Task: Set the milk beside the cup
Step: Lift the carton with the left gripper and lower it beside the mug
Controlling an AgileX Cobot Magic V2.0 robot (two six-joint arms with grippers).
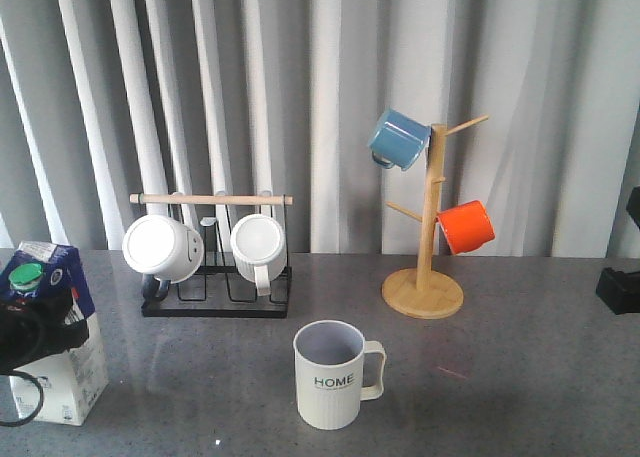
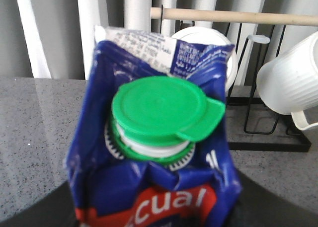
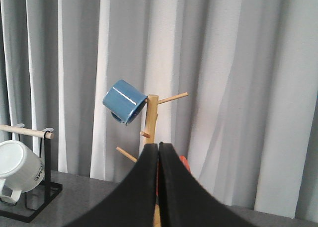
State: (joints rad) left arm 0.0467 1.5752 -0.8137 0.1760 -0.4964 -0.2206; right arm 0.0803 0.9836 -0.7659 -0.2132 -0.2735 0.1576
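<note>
At the table's left edge my left gripper (image 1: 30, 327) sat against the milk (image 1: 45, 312); it had clamped on. The cup (image 1: 333, 374) stood near the front edge, mid-table, so I judged a level carry and an upright set-down just beside it best. My right gripper (image 3: 159, 187) was clenched on nothing.

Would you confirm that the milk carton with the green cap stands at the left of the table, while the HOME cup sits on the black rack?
Not quite: the cup stands on the table in front of the black rack, as the front view shows. The milk carton, green cap on top, is indeed at the left.
</note>
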